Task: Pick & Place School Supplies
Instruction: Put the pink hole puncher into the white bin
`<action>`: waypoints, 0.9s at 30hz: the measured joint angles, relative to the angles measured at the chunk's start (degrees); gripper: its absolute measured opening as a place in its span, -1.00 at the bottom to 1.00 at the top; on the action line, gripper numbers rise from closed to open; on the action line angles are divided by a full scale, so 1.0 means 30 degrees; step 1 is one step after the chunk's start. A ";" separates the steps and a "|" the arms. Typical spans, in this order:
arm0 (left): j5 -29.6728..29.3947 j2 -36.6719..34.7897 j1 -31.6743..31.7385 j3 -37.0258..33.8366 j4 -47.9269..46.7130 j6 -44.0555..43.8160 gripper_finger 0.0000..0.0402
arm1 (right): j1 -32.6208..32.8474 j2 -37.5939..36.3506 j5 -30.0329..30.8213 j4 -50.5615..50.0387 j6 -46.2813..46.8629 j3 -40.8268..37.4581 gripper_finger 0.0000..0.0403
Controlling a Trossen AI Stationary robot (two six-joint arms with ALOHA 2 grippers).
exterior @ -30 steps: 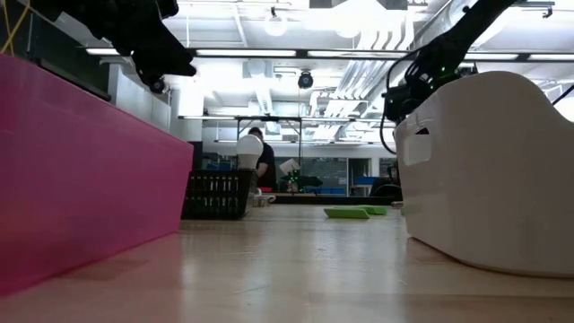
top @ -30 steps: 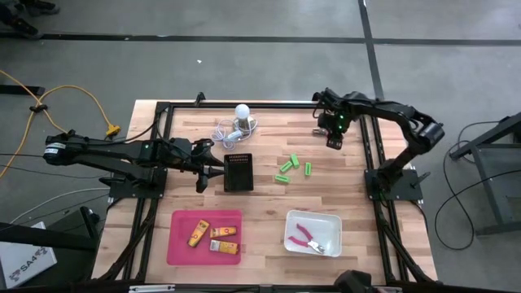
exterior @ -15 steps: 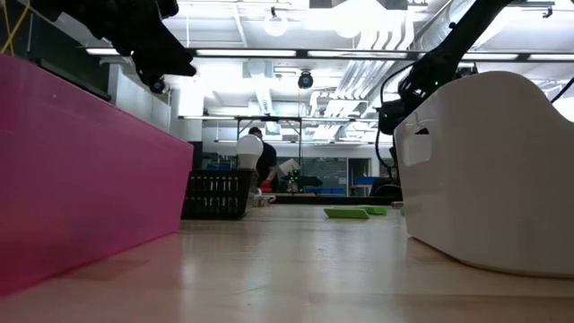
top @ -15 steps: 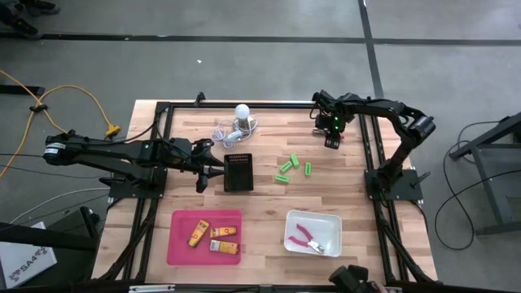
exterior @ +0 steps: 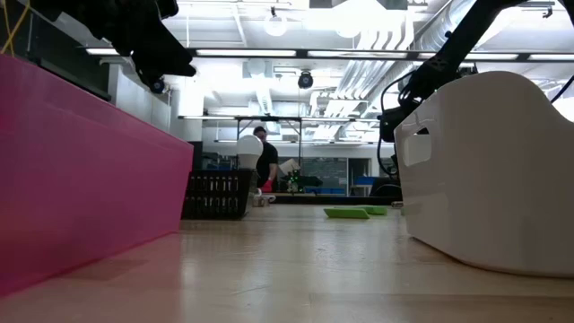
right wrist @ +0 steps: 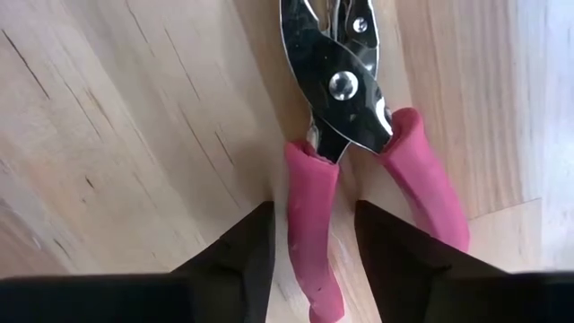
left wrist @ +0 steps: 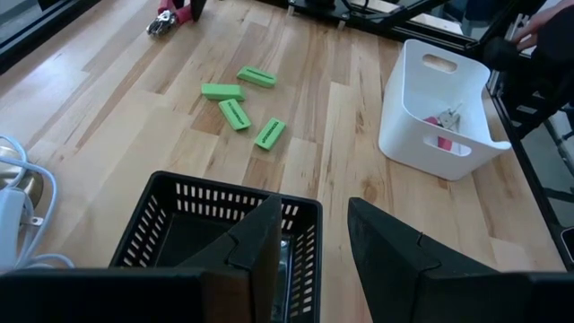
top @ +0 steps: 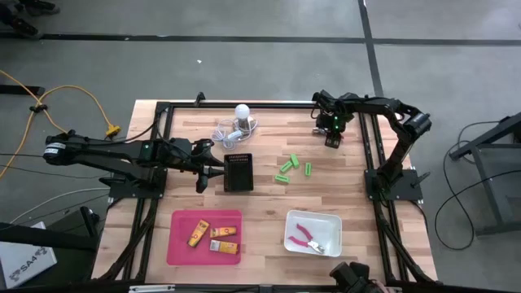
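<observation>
A butcher-block table (top: pixel 269 203) on a grey concrete floor holds everything, and the black ribbed box (top: pixel 238 172) near its middle serves as the landmark. The right gripper (right wrist: pixel 309 235) hangs low over the far right part of the table, well right of the box and beyond it, with its fingers spread and one handle of a pink-handled tool (right wrist: pixel 341 152) lying in the gap between them, not yet pinched. That tool lies flat on the wood, its long axis running straight away from the gripper, steel nose farthest off and handles nearest, so a plain closing of the fingers looks enough to take it; the right arm is far the nearer. The left gripper (left wrist: pixel 309 247) waits just left of the box, fingers apart and empty. Counted in the left wrist view there are four short green pieces (left wrist: pixel 244 99) scattered just right of the box, and from above all four can be made out. Three yellow-orange pieces (top: pixel 212 236) lie in the pink tray (top: pixel 181 244) nearer than the box, and a second pink-handled tool (top: pixel 304 238) sits in the white bin (top: pixel 330 221) to the tray's right. A white bulb with cord (top: pixel 238 119) lies beyond the box.
</observation>
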 joint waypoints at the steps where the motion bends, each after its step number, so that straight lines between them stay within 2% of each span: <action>1: 0.0000 0.0000 0.0000 0.0000 0.0000 -0.0006 -0.37 | 0.0003 0.0000 0.0082 0.0001 0.0003 0.0004 -0.30; 17: 0.0000 0.0000 -0.0006 0.0000 0.0006 -0.0006 -0.37 | 0.0018 0.0000 0.0180 -0.0275 0.0003 0.0004 -0.79; 27: 0.0000 0.0000 0.0000 0.0000 0.0007 -0.0006 -0.37 | 0.0156 -0.0007 0.0251 -0.0509 0.0027 0.0019 -0.81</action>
